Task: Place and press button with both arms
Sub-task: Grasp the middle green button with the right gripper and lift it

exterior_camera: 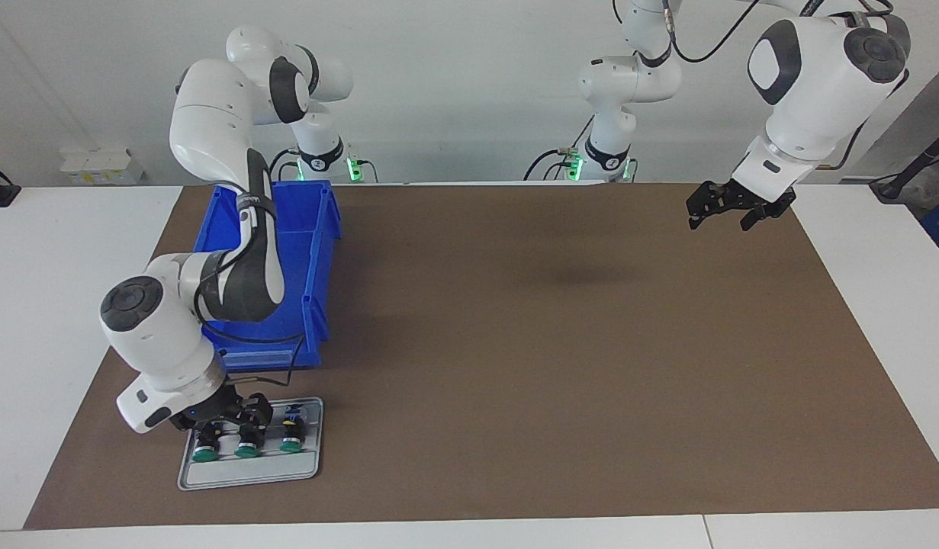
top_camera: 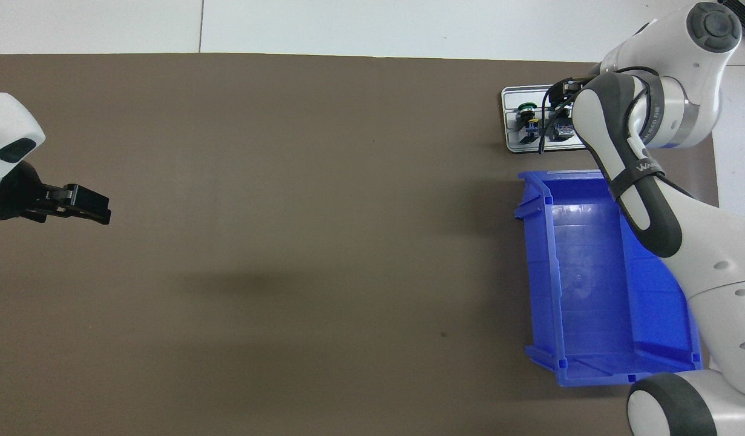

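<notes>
Three green-capped buttons lie side by side in a small grey tray (exterior_camera: pixel 248 474) on the brown mat: one (exterior_camera: pixel 204 454) toward the right arm's end, a middle one (exterior_camera: pixel 246 450) and a third (exterior_camera: pixel 290 444). My right gripper (exterior_camera: pixel 235 424) is low over the tray, its fingers open at the first two buttons. I cannot tell whether they touch. From overhead the right arm hides the right part of the tray (top_camera: pixel 510 145); two buttons show. My left gripper (exterior_camera: pixel 725 213) hangs open and still above the mat at the left arm's end, also seen overhead (top_camera: pixel 97 212).
An open blue bin (exterior_camera: pixel 316 252) stands on the mat right beside the tray, nearer to the robots, and the right arm reaches over it. Overhead, the bin (top_camera: pixel 538 272) lies at the right arm's end. The brown mat (exterior_camera: pixel 561 358) covers most of the table.
</notes>
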Robot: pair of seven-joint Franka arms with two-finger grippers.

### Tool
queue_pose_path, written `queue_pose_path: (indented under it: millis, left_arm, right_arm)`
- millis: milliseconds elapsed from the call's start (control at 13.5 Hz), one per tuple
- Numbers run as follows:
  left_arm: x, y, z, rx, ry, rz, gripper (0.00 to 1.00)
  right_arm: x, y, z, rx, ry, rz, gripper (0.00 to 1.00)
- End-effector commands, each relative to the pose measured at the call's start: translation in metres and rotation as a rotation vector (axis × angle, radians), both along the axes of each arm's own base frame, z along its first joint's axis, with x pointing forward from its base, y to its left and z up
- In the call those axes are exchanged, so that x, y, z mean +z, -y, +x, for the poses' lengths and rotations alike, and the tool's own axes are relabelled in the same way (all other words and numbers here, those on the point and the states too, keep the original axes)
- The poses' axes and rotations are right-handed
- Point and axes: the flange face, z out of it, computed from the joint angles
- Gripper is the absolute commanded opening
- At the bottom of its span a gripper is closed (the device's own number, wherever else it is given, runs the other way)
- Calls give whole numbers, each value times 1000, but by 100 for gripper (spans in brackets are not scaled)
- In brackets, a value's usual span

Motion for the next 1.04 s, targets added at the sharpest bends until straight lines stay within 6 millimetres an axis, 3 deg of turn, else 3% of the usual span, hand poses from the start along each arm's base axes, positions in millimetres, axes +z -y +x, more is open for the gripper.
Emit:
queue_pose_path:
  millis: [0,444,741,963]
  left_arm:
    - [2,-2,-9,0,-4,-4,100]
    - [2,-2,-9,0,-2,-4,100]
    - [2,-2,-9,0,-2,-4,100]
    - [2,-2,-9,0,-4,-4,100]
  right_arm:
    - [-8,4,7,31,26,-18,84]
    - [-31,14,7,18,57,-19,77]
    - [-34,12,5,18,55,-14,73]
    - [-48,7,0,21,54,-10,72]
